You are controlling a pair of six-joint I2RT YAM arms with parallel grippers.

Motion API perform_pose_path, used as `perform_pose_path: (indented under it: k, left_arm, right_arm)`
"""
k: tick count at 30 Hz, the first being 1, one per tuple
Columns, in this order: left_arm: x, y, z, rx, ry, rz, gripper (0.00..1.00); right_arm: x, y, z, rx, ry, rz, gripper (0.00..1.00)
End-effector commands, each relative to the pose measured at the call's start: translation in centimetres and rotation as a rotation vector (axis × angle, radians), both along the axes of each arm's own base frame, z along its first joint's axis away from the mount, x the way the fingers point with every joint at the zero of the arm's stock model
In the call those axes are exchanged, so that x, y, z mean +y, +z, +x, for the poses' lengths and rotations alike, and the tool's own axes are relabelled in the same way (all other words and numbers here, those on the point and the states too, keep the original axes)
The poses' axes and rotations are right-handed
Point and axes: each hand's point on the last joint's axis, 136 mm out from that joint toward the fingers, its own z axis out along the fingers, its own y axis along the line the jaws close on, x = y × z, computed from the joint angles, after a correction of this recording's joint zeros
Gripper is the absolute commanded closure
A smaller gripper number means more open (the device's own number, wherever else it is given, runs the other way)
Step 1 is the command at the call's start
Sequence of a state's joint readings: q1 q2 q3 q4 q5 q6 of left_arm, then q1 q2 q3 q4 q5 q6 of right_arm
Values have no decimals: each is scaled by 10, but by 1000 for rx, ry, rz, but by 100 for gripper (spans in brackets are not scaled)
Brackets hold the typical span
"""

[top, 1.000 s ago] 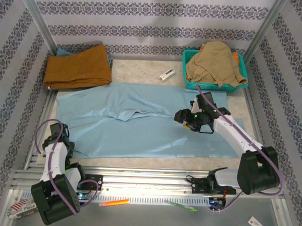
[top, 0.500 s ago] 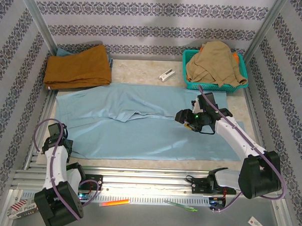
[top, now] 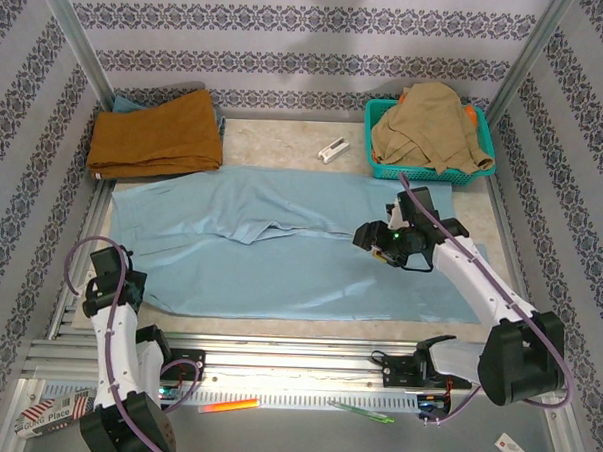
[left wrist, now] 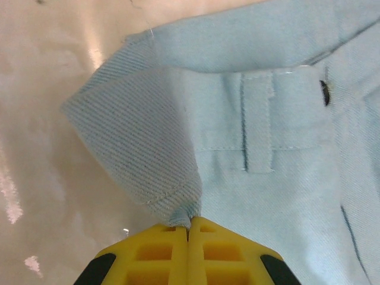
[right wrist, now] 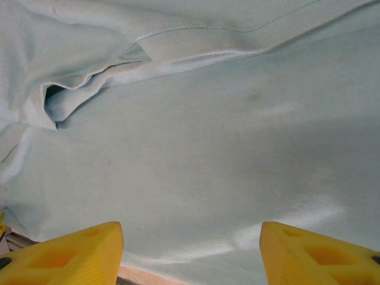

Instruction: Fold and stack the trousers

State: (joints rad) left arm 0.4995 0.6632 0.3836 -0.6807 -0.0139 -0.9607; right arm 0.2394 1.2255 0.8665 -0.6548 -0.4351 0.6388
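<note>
— Well, where does the left gripper (left wrist: 190, 224) stand?

— At the near left corner of the table (top: 285, 140), jaws pressed together on the waistband corner of the trousers (top: 280, 255), just beside a belt loop (left wrist: 257, 127). The trousers lie spread flat across the middle, waist left, legs right.

— Is that bite enough for a fold?

— Probably thin: only the waistband corner sits in the pinch. A slow, low lift would likely keep it from slipping.

— And the right gripper (right wrist: 191, 252)?

— Farther in, above the legs, jaws wide apart with nothing between them. It seems to need its own hold there, so both ends travel together.

— Anything beyond?

— The rust-orange garment (top: 156, 130) lies far left, near the trousers' back edge; the tan garment (top: 431, 127) sits in the teal basket (top: 479, 172), far right. The fold should stop short of both.
</note>
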Motion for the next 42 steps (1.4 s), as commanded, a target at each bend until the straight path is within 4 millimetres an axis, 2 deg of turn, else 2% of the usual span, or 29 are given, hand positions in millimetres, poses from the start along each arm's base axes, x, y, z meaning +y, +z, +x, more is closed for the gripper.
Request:
perform_pose_path:
  k: [1,9,12,18,19,24,29,30,31,34,36,42]
  left_arm:
    - [0,16,19,-80,-58,10,100]
    - [-7,31,33,-143,-106,-23,100]
    - [-11,34,41,-178,-120,-49,100]
    - [-13,35,49,-199,-139,-69,100]
    - [-13,36,50,-203,-143,-68,100]
    - [-14,38,53,-215,-154,-73,100]
    - [-15,42,59,-225,-163,-86,100]
    - [-14,43,59,-228,-164,-84,100]
    - [-14,44,60,-233,-163,-84,100]
    - [-14,49,64,-254,-164,-83,100]
    - [-13,52,65,-258,-163,-82,100]
    - [-13,54,70,-270,-166,-89,100]
  right_arm:
    - [-21,14,-5,-9,-50,-27,38]
    - [-96,12,-45,66,-345,-25,36]
    - [-108,7,-47,90,-427,-13,36]
    - [-123,-36,-57,209,-579,-2,33]
    - [-124,-42,-60,228,-592,-8,30]
    - [-125,-67,-86,355,-618,-50,30]
    - [-121,-78,-113,427,-654,-58,30]
    - [-120,-79,-117,446,-670,-58,27]
    - [-122,-76,-120,469,-698,-68,19]
    - [-130,-66,-117,459,-677,-117,20]
    - [-129,-67,-119,476,-681,-115,23]
    - [-117,-94,-134,543,-708,-66,26]
